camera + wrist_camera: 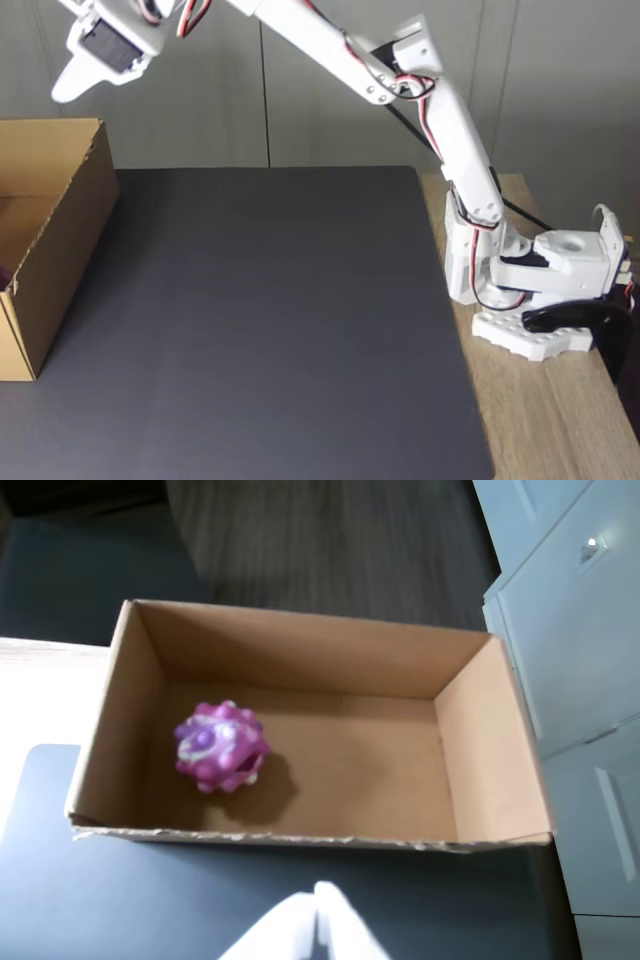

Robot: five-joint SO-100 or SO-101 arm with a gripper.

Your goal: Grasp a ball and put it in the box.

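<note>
Right, wrist view first: the ball [221,746] sits on the floor of the cardboard box [470,720], toward the box's left wall as this view shows it, nearer the front rim than the back wall, casting a shadow to its right. It is round and knobby, so no long axis to line up with. My gripper [318,920] shows at the bottom edge, outside the box's near rim, above the dark mat [120,900]; the two fingertips meet with no visible gap and nothing between them, so I read my jaws as closed and empty. The ball lies ahead of them and to the left, across the torn front rim. Beyond the box there is wood flooring [330,550], and to the box's right pale cabinet doors [580,630].

Fixed view: the box [60,240] stands at the left edge of the mat [280,320], open top up. My gripper [65,92] hangs high above the box's near wall, tip pointing down-left, jaws apparently together. The arm base [530,290] is clamped on the wooden table [550,420], well apart from the box. The mat between base and box is bare.

Judgement: the ball is delivered; what's left is to pull back.
</note>
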